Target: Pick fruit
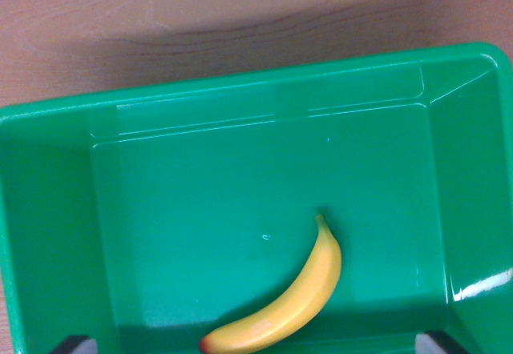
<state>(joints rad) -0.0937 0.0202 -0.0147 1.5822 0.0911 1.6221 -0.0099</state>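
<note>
Wooden table (200,10), green bin (240,98) on it, banana (296,302) inside

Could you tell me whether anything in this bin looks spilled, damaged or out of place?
Nothing stands out. A single banana lies flat on the floor of the green bin, whole and unmarked apart from a reddish tip. The bin looks clean, and it rests on a wooden table.
</note>
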